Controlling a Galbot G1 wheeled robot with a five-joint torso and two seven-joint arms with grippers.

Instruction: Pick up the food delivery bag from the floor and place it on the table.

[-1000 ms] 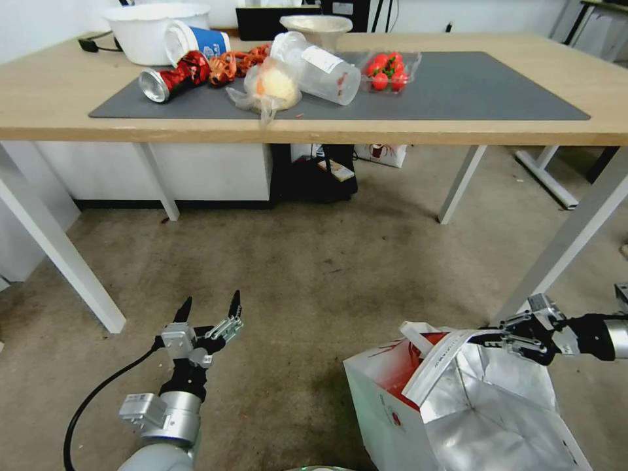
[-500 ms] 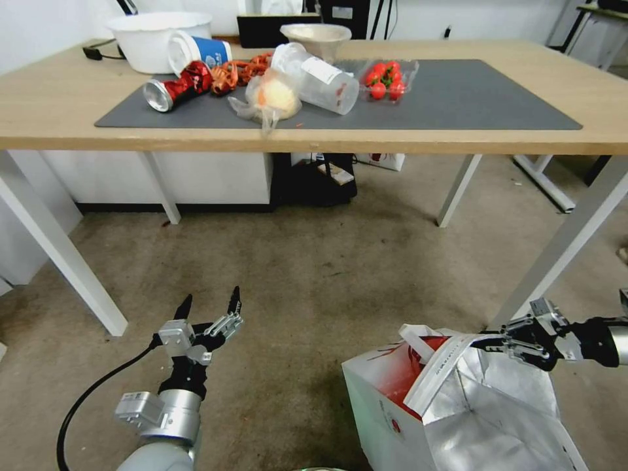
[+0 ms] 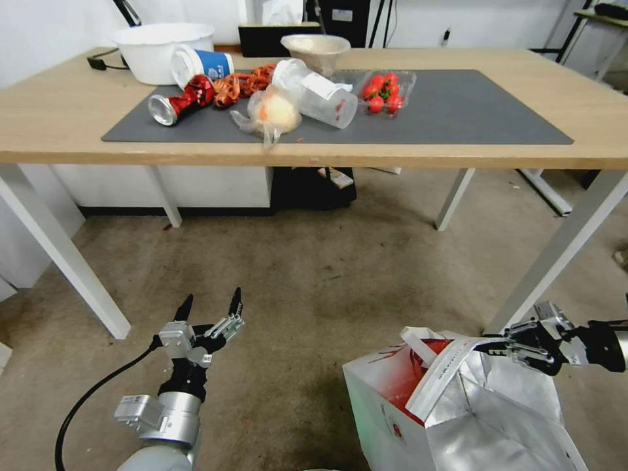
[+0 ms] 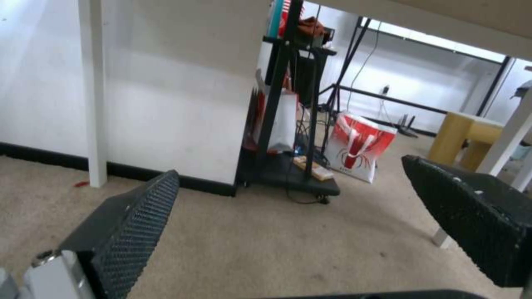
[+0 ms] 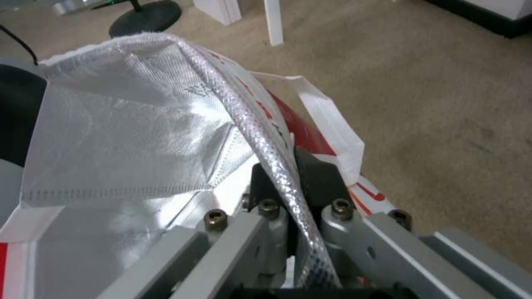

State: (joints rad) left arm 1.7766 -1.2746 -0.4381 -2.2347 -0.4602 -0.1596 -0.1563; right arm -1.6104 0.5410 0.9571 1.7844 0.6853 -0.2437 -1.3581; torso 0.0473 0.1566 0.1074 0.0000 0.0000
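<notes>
The food delivery bag is white with red side panels and a silver lining, and stands open at the lower right over the floor. My right gripper is shut on the far rim of the bag. In the right wrist view the fingers of the right gripper pinch the foil-lined rim of the bag, with a white handle lying beside them. My left gripper hangs open and empty low over the carpet at the lower left; the left gripper faces under the table.
On the table's dark mat lie a can, cups, a small clear bag of food and a tomato tray. White table legs stand just beyond the bag. Under the table are a black cart and another red-and-white bag.
The whole head view has shifted: the table sits lower in the picture and shows more from above. The right gripper stays shut on the bag's rim; the left gripper stays open.
</notes>
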